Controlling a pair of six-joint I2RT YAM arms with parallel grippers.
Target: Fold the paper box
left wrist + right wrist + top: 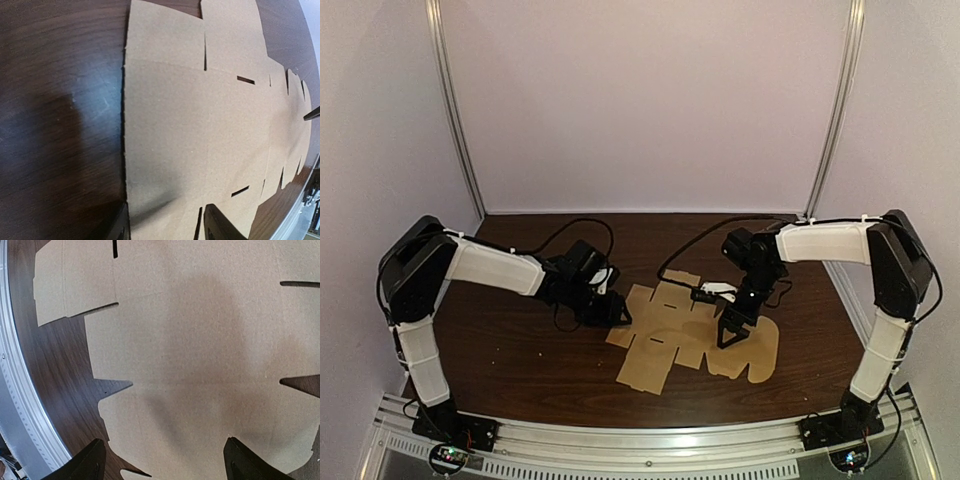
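Brown paper box (665, 352) lies flat on the dark table (520, 345); left fingers (220, 226) and right fingers (247, 462) are spread wide above it, empty.

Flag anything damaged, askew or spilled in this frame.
Nothing stands out. The cardboard blank lies flat on the table, not yet folded, no visible tears; the left gripper and right gripper hover open over it.

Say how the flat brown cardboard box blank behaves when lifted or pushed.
The flat brown cardboard blank probably flexes at its creases and slits, flaps drooping. Thin, lying flat, it likely slides on the glossy dark wooden table if pushed.
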